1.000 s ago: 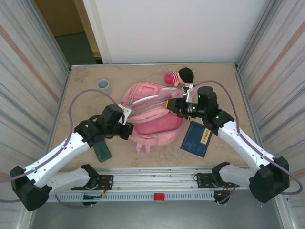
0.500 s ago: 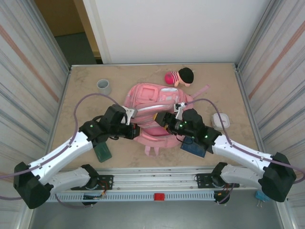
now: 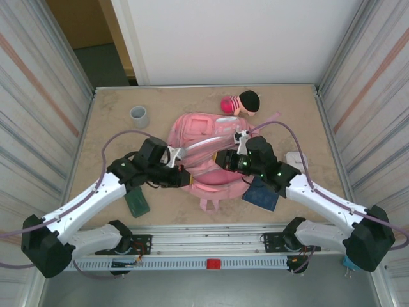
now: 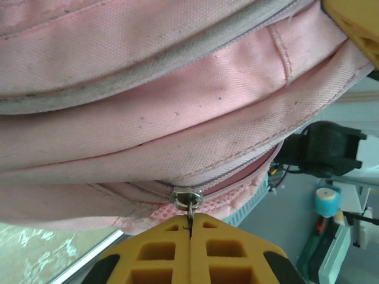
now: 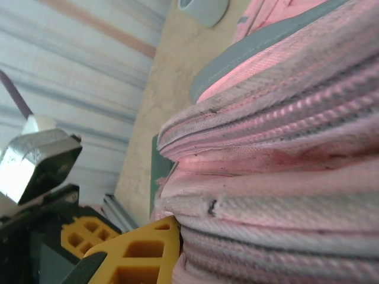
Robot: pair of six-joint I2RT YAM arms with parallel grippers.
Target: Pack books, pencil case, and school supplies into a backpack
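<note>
Seen from above, a sandy table sits between ribbed metal walls. At far left, near the back, stands a small grey cup. Nearer the front lies a flat dark green object, partly under the left arm.

The left gripper reaches in from the left to the near left edge of the backpack. The large pink backpack lies flat in the middle of the table. In the left wrist view, that gripper has its two yellow fingers pressed tight together. They pinch the small metal zipper pull, which hangs from a seam along the backpack.

Behind the backpack, near the back wall, lies a pink and black plush doll.

The right gripper comes in from the right and lies on top of the backpack's middle. In the right wrist view one yellow finger shows, touching thick pink folds of the backpack. The jaws are drawn narrow on that seamed edge. The grey cup shows far off at the top.

Just right of the backpack, near the front, a dark blue book lies flat on the table, partly under the right arm. A small white object peeks out beside that arm, further right.
</note>
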